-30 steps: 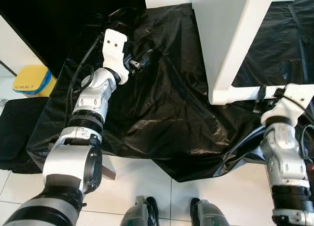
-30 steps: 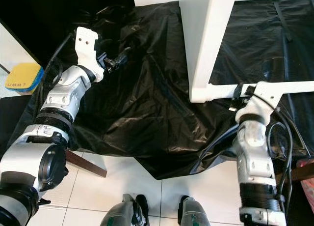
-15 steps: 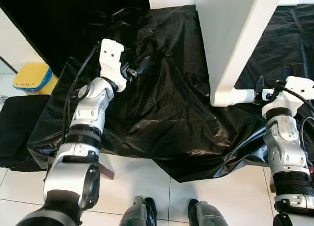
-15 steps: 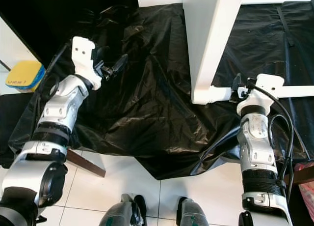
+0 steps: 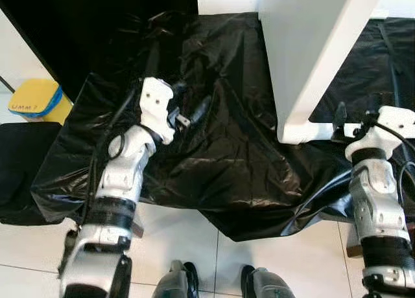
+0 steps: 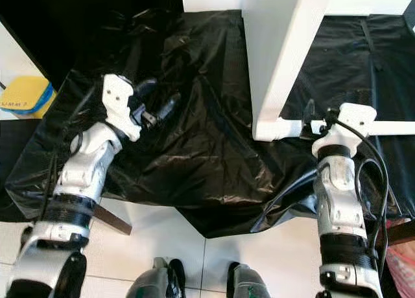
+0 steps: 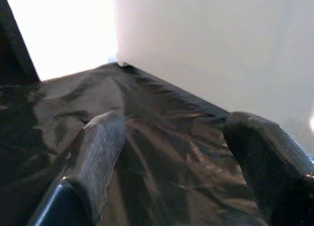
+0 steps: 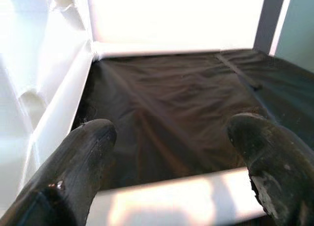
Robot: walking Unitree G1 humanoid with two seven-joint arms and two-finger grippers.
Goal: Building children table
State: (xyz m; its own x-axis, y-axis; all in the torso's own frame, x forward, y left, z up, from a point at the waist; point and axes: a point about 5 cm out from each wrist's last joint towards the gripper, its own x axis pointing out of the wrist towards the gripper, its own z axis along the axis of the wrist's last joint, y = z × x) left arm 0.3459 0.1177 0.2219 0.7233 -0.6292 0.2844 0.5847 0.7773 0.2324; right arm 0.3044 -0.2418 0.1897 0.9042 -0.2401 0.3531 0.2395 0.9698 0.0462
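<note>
Upended on the black plastic sheet [image 5: 233,168] (spread, likely, to spare the table beneath), white children's table [image 5: 311,45], right gripper [image 6: 312,124] fingers spread along its lower rail, left gripper [image 5: 191,113] gaping empty, well apart from it.

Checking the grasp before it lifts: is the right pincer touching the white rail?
Cannot tell. In the right wrist view the rail crosses between the open right pincer's fingers, but no contact or gap shows plainly.

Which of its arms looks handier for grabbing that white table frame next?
Probably the right. The right gripper sits open over the white table frame's rail, while the left gripper hovers open over the black sheet, farther off.
</note>
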